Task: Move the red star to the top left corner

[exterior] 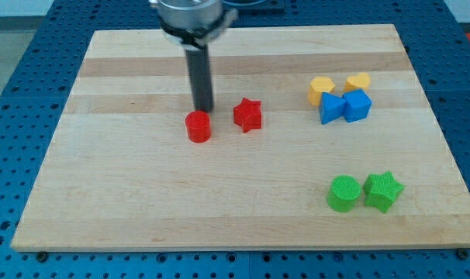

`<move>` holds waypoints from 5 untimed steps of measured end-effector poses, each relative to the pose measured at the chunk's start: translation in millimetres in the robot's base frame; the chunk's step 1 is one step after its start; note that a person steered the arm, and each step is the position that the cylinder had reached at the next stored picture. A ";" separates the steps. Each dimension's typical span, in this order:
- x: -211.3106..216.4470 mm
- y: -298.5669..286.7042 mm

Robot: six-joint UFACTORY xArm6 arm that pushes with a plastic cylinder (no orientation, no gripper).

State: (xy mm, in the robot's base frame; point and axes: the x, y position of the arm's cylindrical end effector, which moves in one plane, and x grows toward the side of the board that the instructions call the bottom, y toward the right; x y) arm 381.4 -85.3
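Wooden board (142, 209), pale planks, resting on a blue perforated bench (18, 116); all four board edges show in the view. Item one: red star (248, 115), lying close to the view's centre in the upper half of the board, apart from every other block. Item two: red cylinder (198, 126), near the star on its left side, a clear strip of wood between them. Item three: my tip (205, 109), the lower end of the dark rod, standing just above the red cylinder towards the view's top, very close to or touching it, and left of the star without touching the star; there are no fingers on this rod, so nothing is held or clamped. Item four: yellow block (322, 87) and second yellow block (358, 80), side by side near the view's right, shapes not sure. Item five: two blue blocks, one (332, 108) and the other (357, 105), pressed together directly below the yellow pair. Item six: green cylinder (343, 193) and green star (383, 191), adjacent at lower right, close to the bottom edge. Open room: the whole left part of the board, including its top left corner, carries bare wood only, as does the lower left.
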 end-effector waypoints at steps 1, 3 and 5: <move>-6.7 -10.4; 37.6 12.7; 79.0 77.6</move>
State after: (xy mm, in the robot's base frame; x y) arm 460.4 -7.8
